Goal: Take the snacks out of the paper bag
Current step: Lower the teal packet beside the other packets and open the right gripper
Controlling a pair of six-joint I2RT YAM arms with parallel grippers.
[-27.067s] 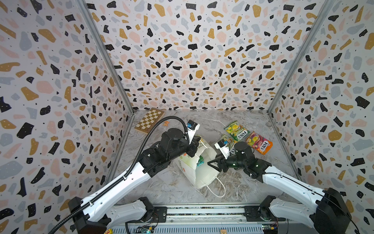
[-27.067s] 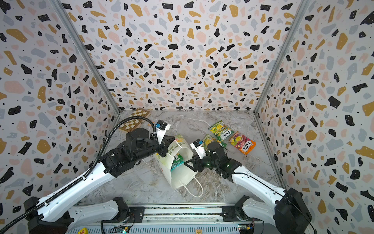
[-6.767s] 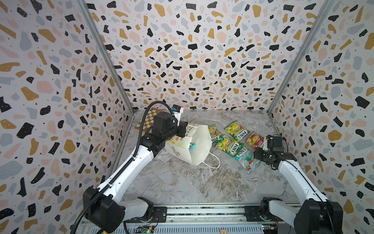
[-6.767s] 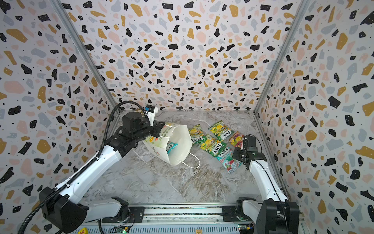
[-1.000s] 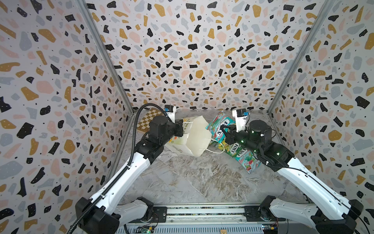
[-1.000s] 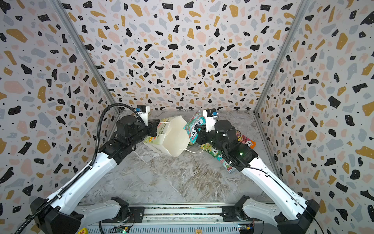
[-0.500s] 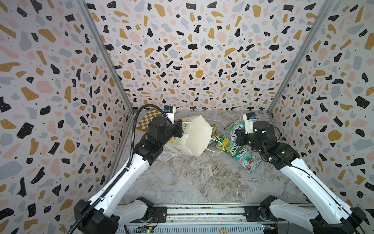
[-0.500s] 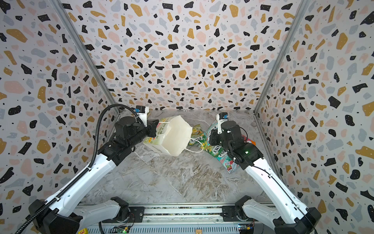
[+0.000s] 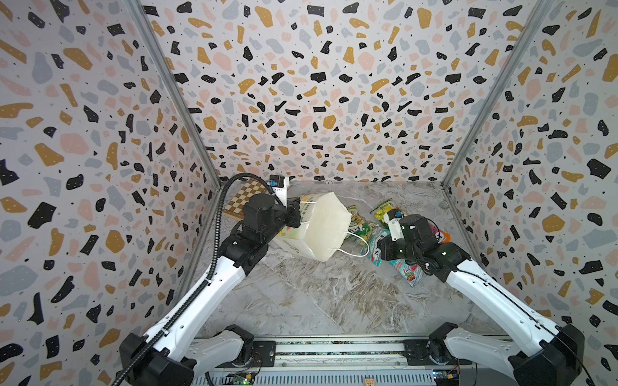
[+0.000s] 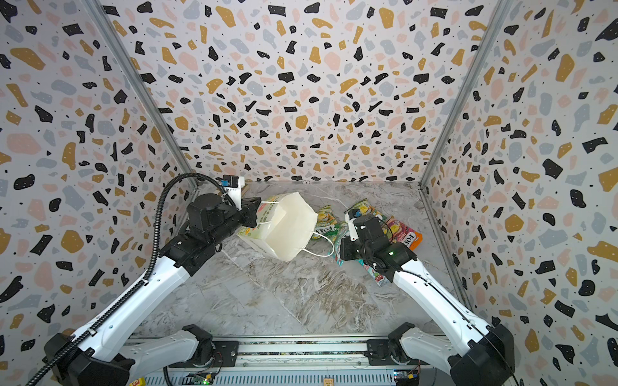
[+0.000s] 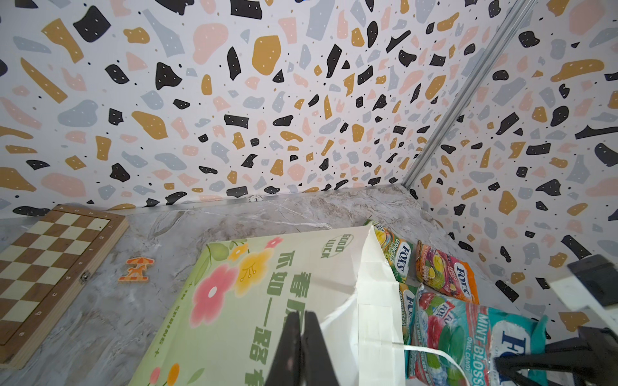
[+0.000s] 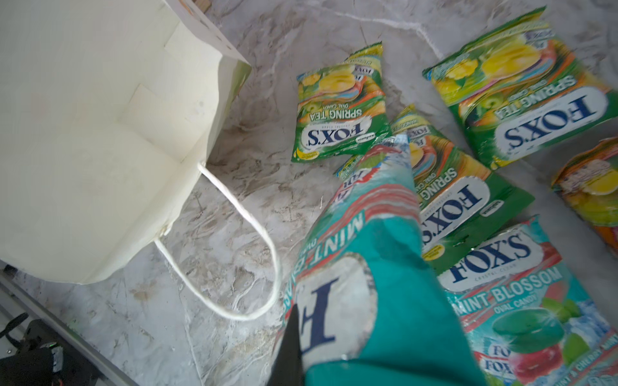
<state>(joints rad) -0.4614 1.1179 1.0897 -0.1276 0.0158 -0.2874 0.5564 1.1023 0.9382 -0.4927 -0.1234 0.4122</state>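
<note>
Right of the tipped paper bag (image 9: 326,227), on the counter (image 9: 334,294), six snacks (image 12: 468,194) are showing: three green, two teal, one orange and edge-cropped. Right claw (image 9: 384,250) is pinching one teal packet (image 12: 384,267), which is hiding one finger; left claw (image 11: 302,334) is clamping the bag handle.

Our left arm (image 9: 207,290) rises from the lower left of both top views. Its white forearm slants up to centre-left, and the black wrist points right. Our left gripper (image 9: 296,214) has its jaws pressed together on the handle of the paper bag (image 9: 326,227). Our right arm (image 9: 495,297) climbs from the lower right to centre-right, with its wrist turned leftward and downward. Our right gripper (image 9: 383,249) is pinched tight on a teal snack packet (image 12: 384,250).
</note>
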